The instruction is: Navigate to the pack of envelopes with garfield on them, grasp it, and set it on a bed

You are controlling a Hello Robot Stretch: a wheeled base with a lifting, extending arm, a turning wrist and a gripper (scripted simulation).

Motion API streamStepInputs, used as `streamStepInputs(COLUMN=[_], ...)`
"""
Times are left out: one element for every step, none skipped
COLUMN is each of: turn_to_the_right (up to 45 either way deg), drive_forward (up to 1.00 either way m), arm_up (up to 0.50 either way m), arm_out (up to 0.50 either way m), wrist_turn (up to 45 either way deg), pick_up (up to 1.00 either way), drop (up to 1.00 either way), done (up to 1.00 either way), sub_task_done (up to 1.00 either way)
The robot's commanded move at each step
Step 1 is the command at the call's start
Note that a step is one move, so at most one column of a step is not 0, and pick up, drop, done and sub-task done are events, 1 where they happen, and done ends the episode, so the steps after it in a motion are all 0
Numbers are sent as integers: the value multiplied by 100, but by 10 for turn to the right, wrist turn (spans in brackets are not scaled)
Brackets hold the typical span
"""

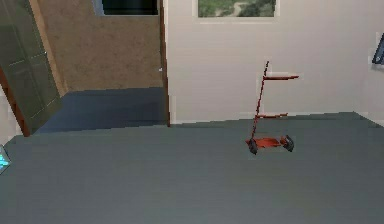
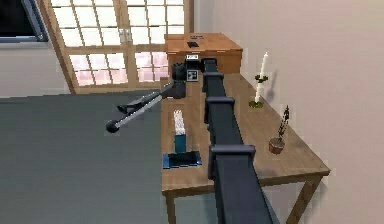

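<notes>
The arm rises as a dark square bar from the bottom edge of the arm side view, just right of the middle, and runs up along the left part of a wooden counter to the upper middle of the frame. At its far end the gripper turns toward the lower left, its thin grey fingers slanting out past the counter's left edge over the grey floor. Only bare floor lies behind the tips, so it holds nothing; whether the fingers are apart or together cannot be told. On the counter, left of the arm, a pale upright box with a teal side stands at mid-frame, and a flat blue packet lies below it near the counter's lower left corner. Which of these, if either, is the pack of envelopes is too small to tell. Right of the arm stand a white candle and a small dark figure in a pot. A wooden chest sits at the counter's far end, and glazed doors fill the upper left. In the forward view a red scooter stands right of centre before a white wall.
</notes>
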Motion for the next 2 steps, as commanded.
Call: streamStepInputs(turn_to_the_right=[0,0], drive_forward=[0,0], arm_up=[0,0], arm_out=[0,0], wrist_turn=[450,300], pick_up=[0,0], drop=[0,0], done=[0,0], sub_task_done=[0,0])
